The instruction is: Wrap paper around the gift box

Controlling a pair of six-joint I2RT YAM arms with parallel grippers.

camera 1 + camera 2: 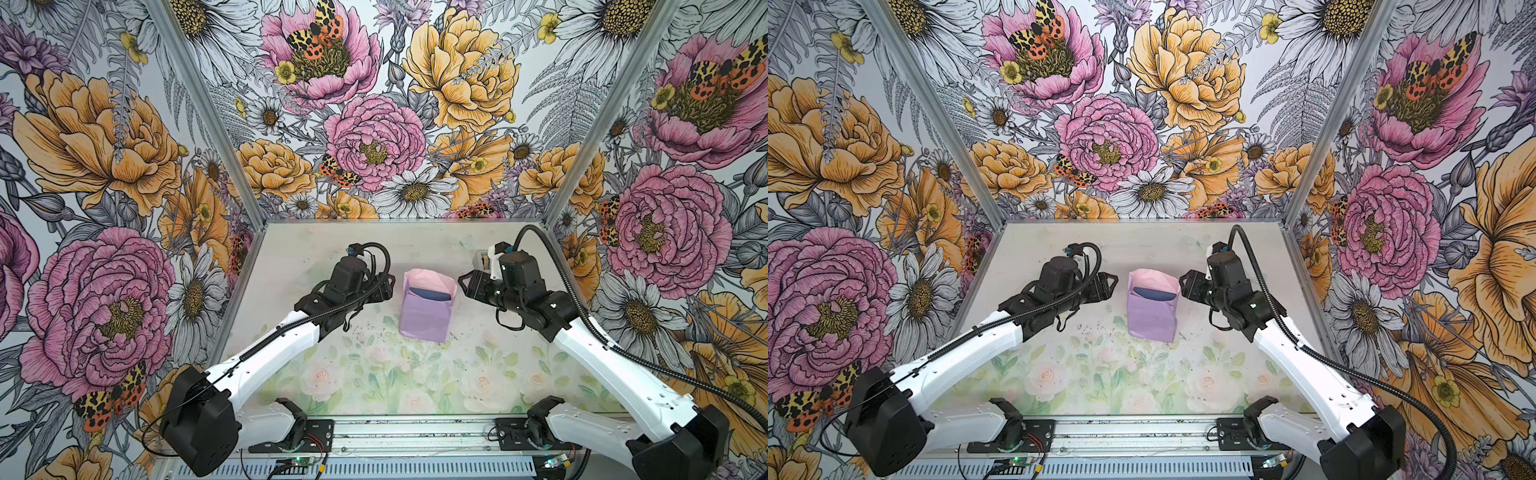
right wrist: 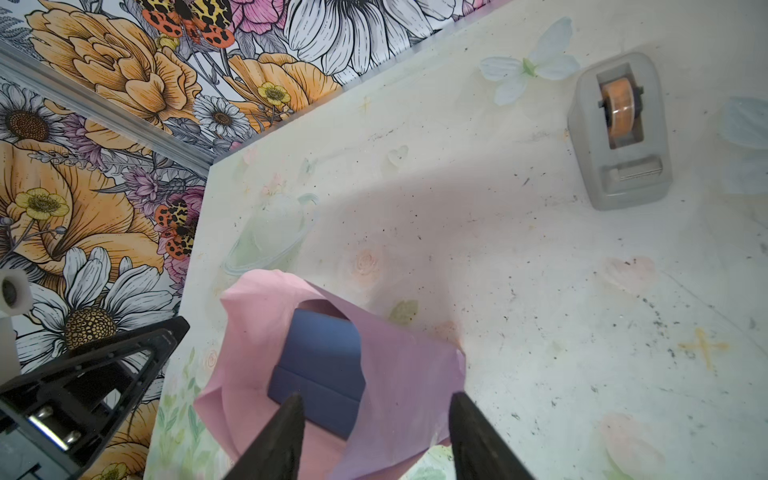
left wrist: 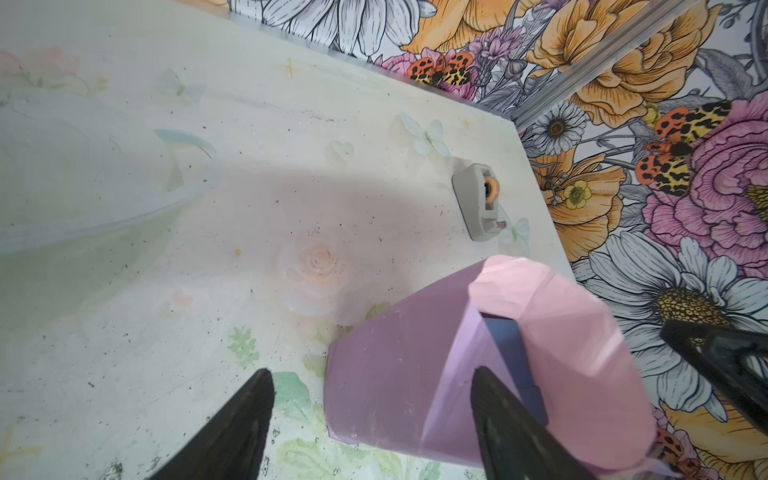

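Two arms reach over the bench [image 1: 332, 257], each carrying one end effector. At the left, the left end effector [image 1: 387, 286] sits just beside the wrapped bundle without touching it. Its fingers [image 3: 249, 415] are spread wide and grip nothing.

In the middle of the bench stands the one sheet of paper [image 1: 422, 318], lilac face outward and pink face inward, folded up around the one gift box [image 1: 430, 294]. Only a navy sliver of the box shows at the open top in both top views. The right wrist view shows more of it – its lid and one side [image 2: 320, 361] – while the rest is hidden by the paper.

To the right, the right end effector [image 1: 465, 284] faces the bundle, close but apart, with its fingers moderately spread and empty. Behind its arm sits one grey tape dispenser [image 2: 619, 137], mostly hidden in both top views.
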